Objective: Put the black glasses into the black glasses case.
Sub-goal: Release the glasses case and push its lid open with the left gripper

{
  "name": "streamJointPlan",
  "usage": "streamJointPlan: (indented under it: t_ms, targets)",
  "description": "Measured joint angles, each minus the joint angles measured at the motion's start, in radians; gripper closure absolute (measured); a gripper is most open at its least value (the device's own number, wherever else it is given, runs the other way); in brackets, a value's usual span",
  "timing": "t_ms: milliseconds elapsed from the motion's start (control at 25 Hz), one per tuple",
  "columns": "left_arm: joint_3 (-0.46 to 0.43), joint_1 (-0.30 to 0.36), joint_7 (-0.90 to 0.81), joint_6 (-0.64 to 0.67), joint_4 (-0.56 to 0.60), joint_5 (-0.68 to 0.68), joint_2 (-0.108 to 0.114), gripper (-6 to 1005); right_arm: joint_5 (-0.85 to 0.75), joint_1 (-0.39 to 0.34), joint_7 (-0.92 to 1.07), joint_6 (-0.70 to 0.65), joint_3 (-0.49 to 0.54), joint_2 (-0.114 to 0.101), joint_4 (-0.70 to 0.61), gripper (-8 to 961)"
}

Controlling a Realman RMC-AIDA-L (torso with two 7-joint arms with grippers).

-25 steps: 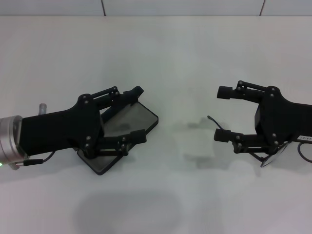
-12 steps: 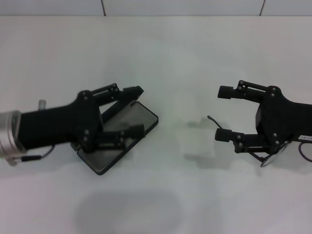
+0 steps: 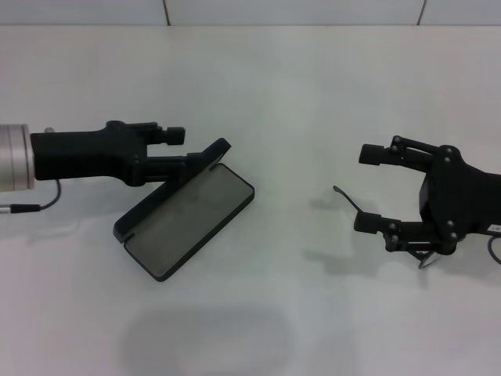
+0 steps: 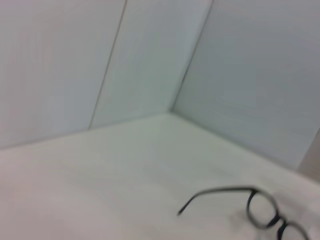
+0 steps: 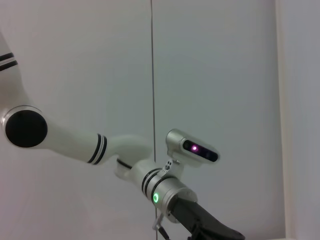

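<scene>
**Q:** What does the head view show?

**A:** The black glasses case (image 3: pixel 185 210) lies open on the white table (image 3: pixel 297 86), lid raised at the far edge, grey lining exposed. The left gripper (image 3: pixel 196 151) sits at the lid edge, turned side-on; its fingers are spread. The right gripper (image 3: pixel 364 188) hangs well apart from the case, fingers spread, gripping nothing. The black glasses (image 3: pixel 419 254) lie beneath it, mostly hidden; one slim temple arm protrudes.

**Q:** The left wrist view?

**A:** Thin black wire frame, round lens, one long temple arm, on the table near the wall corner.

**Q:** The right wrist view?

**A:** The left arm (image 5: pixel 125 160) against a pale wall (image 5: pixel 215 65).
</scene>
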Motion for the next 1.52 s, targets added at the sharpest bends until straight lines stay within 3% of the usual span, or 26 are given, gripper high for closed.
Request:
streamJointPlan:
  t_ms: [200,280,520,600,1240,1520]
  targets:
    - [-0.001,0.029,-0.123,-0.01,0.192,0.14,-0.014,237,0.0,-0.008,0.0,0.001,0.0,-0.002,0.0,118]
    - [-0.001,0.049,-0.178,-0.007,0.296,0.21,-0.031,275,0.0,-0.008,0.0,0.002,0.0,-0.003,0.0,119]
    - [0.008,0.095,-0.252,-0.002,0.509,0.408,-0.122,305,0.0,-0.008,0.0,0.005,0.0,-0.003,0.0,121]
    - [0.013,0.096,-0.256,-0.001,0.529,0.445,-0.14,304,0.0,-0.007,0.0,0.01,0.0,-0.003,0.0,121]
    - [0.039,0.077,-0.286,-0.015,0.505,0.494,-0.143,362,0.001,-0.006,0.0,0.016,0.0,0.002,0.0,126]
    - [0.05,0.058,-0.285,-0.034,0.481,0.522,-0.145,605,0.0,-0.007,-0.001,0.016,0.0,0.003,0.0,128]
